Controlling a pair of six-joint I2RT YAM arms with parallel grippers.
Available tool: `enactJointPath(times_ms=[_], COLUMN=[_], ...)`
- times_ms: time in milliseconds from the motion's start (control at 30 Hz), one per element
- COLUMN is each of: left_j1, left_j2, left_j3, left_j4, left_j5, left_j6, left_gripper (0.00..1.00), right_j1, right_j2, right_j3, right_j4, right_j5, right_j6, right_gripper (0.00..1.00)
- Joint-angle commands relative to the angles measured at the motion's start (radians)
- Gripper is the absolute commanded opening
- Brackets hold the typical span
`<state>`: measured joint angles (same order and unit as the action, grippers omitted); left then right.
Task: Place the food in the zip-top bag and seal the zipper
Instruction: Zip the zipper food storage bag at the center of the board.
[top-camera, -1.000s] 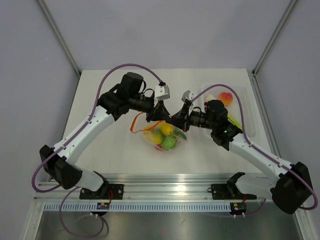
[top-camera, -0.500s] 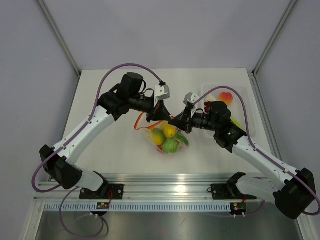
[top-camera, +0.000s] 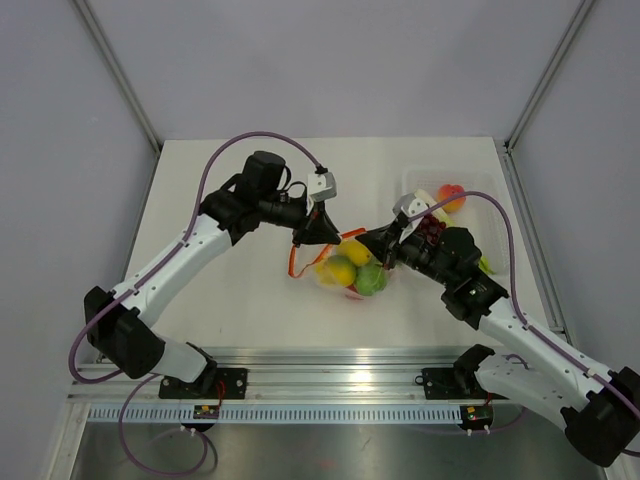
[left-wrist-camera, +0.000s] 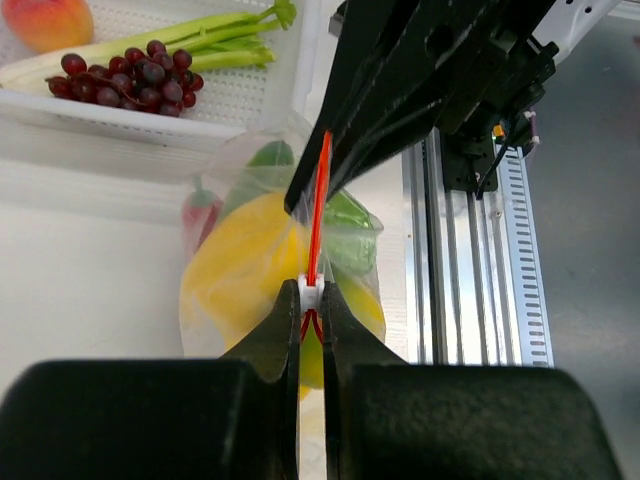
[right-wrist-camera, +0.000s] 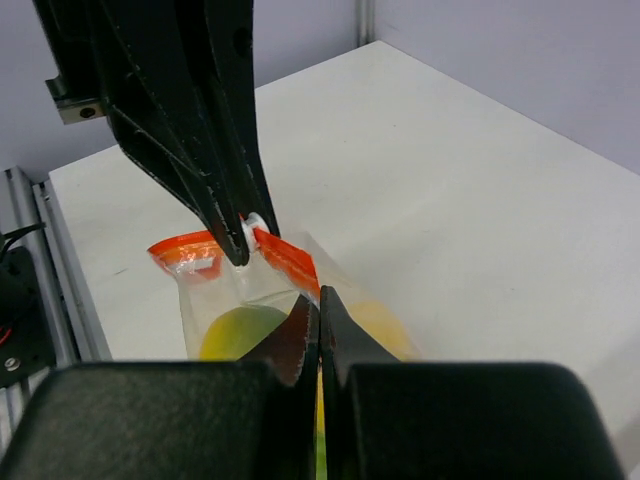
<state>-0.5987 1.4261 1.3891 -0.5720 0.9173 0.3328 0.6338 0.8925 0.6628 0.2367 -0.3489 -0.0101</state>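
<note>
The zip-top bag (top-camera: 350, 272) hangs just above the table between the two grippers. Inside it is food: yellow lemons (top-camera: 338, 270), a green piece (top-camera: 371, 279) and something red. My left gripper (left-wrist-camera: 312, 292) is shut on the white slider of the red-orange zipper (left-wrist-camera: 318, 210), on the bag's left part. My right gripper (right-wrist-camera: 320, 300) is shut on the bag's mouth edge at the zipper's right end (right-wrist-camera: 285, 258). In the right wrist view, the left fingertips (right-wrist-camera: 232, 232) pinch the slider (right-wrist-camera: 252, 222), with a slack loop of strip behind them.
A white tray (top-camera: 497, 235) stands at the right of the table. It holds purple grapes (left-wrist-camera: 130, 80), a peach-coloured fruit (left-wrist-camera: 45, 20) and green stalks (left-wrist-camera: 220, 30). The metal rail (top-camera: 330, 370) runs along the near edge.
The right gripper and the bag have shifted to the right. The left jaws have closed further on the slider. The right arm has swung to the right, still gripping the bag's edge.
</note>
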Motion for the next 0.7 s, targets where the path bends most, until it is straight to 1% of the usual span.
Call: enactJointPath(times_ms=[0, 267, 500, 667], left_j1=[0.039, 0.097, 0.178, 0.263], left_j2=[-0.033, -0.072, -0.141, -0.187], left_j3=[-0.038, -0.119, -0.214, -0.255], left_j4=[-0.020, -0.006, 0.037, 0.040], left_j5=[-0.038, -0.089, -0.136, -0.139], left_j6=[-0.020, -0.052, -0.084, -0.090], left_gripper=[0.00, 0.00, 0.00, 0.00], right_j1=[-0.005, -0.008, -0.009, -0.013], right_j2=[-0.056, -0.101, -0.116, -0.099], right_j3=[-0.002, -0.025, -0.014, 0.001], right_j4=[0.162, 0.173, 0.171, 0.176], right_j5=[0.192, 0.367, 0.422, 0.441], right_j6=[0.004, 0.002, -0.010, -0.007], right_gripper=[0.00, 0.00, 0.00, 0.00])
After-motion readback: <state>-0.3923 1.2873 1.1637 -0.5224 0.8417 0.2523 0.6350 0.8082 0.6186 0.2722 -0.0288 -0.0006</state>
